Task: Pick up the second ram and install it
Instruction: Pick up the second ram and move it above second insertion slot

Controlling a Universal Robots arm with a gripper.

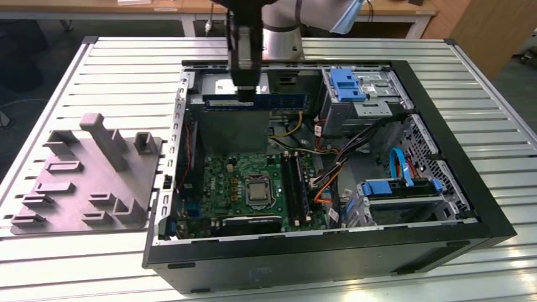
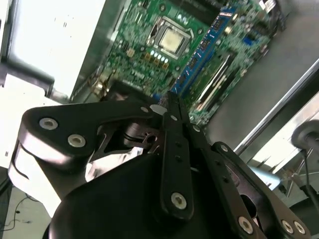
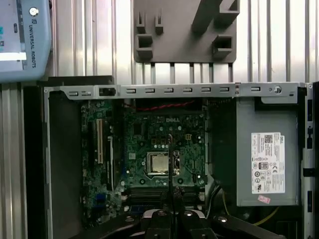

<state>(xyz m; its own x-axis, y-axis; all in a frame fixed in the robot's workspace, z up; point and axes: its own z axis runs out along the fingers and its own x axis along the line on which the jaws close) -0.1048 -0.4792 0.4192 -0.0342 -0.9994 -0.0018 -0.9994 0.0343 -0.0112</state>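
The second ram [image 1: 281,100] is a long thin stick held level above the back of the open computer case [image 1: 444,242]. My gripper [image 1: 244,94] is shut on it a little off its middle, toward the exterior view's left, pointing straight down. In the first wrist view the ram [image 3: 172,164] shows edge-on as a thin dark line rising from the closed fingertips [image 3: 165,217], over the motherboard [image 3: 144,144]. In the second wrist view the gripper [image 2: 168,102] has its fingers pressed together. The long memory slots [image 1: 293,182] lie on the motherboard [image 1: 231,182] beside the processor socket [image 1: 256,189], lower and nearer than the ram.
A grey moulded fixture [image 1: 92,170] with posts and pockets sits on the slatted table [image 1: 126,69] at the exterior view's left of the case. Inside the case are drive cages with blue brackets [image 1: 348,85], loose cables [image 1: 336,163] and a power supply [image 3: 266,149].
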